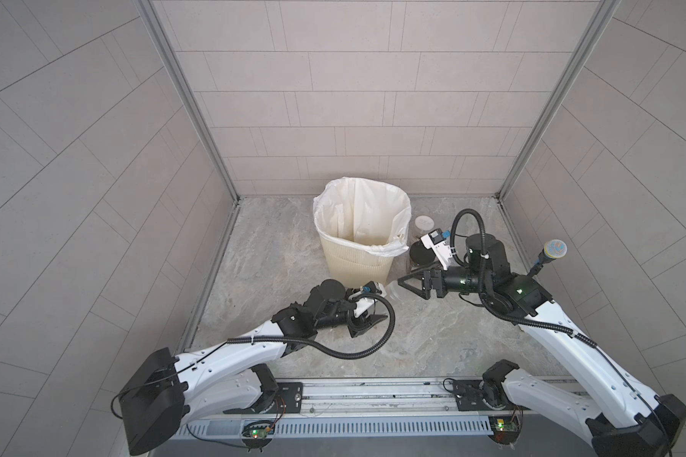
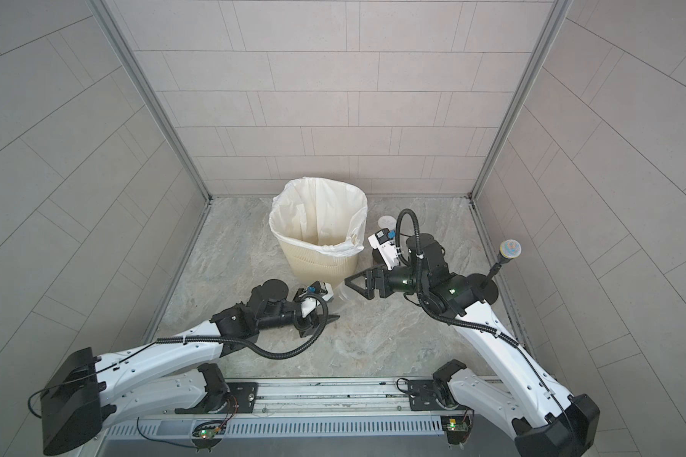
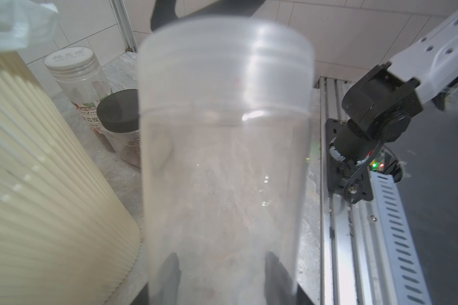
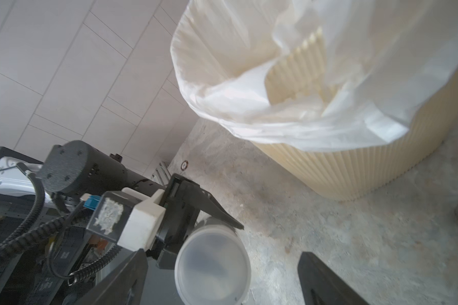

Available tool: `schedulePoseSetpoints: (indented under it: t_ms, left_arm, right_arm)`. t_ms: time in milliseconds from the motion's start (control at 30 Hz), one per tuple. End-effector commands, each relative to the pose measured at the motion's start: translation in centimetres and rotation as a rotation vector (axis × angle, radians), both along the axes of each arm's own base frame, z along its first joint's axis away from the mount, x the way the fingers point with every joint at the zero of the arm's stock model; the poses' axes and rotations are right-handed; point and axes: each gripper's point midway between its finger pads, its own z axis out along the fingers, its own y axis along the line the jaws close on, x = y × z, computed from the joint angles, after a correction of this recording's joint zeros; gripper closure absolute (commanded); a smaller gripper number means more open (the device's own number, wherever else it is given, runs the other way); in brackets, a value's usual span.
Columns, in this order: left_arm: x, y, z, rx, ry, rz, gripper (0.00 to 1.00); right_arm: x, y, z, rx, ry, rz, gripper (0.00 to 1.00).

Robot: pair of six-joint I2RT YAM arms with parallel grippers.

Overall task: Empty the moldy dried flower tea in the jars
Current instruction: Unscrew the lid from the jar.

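Beside the bin (image 1: 353,267), left gripper (image 3: 222,280) grips a jar (image 3: 222,158) (seemingly capped).

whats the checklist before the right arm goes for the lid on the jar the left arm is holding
1. Left pincer shut around the tall clear plastic jar: ok.
2. The held jar's translucent lid off for pouring: not ok, it is on.
3. Right pincer open, fingers either side of the lid: ok.
4. Cream ribbed bin with white liner upright, mouth unblocked: ok.
5. Tea in the held jar: no, it looks empty.
6. White-lidded labelled jar and black-lidded jar standing aside by the bin: ok.
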Motion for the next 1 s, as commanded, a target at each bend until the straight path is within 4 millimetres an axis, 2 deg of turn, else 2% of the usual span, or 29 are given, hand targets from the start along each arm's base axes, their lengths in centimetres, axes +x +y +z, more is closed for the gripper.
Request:
schedulePoseSetpoints:
  t_ms: [0,200,367,700,800,967]
  left_arm:
    - [0.5,0.1,1.5,0.040,-0.138,0.002,0.53]
    - [0.5,0.0,0.9,0.110,-0.182,-0.018,0.54]
    - [0.5,-0.2,1.0,0.111,-0.189,-0.026,0.54]
    - [-0.1,-0.3,0.9,0.105,-0.159,-0.051,0.54]
    - [-0.5,-0.4,0.9,0.092,-0.138,-0.064,0.55]
    - [-1.2,-0.5,1.5,0.044,-0.109,-0.076,0.55]
  right_arm:
    - [-1.8,-0.3,-1.4,-0.065,0.069,0.051,0.09]
    - [-2.8,0.8,-1.6,-0.071,0.085,0.119,0.12]
    - [-2.6,1.5,-2.7,-0.073,0.107,0.134,0.25]
    - [-3.3,2.2,-2.9,-0.089,0.093,0.204,0.29]
    - [-3.7,2.2,-3.2,-0.098,0.077,0.241,0.39]
    - [-4.0,2.2,-3.5,-0.134,0.011,0.311,0.46]
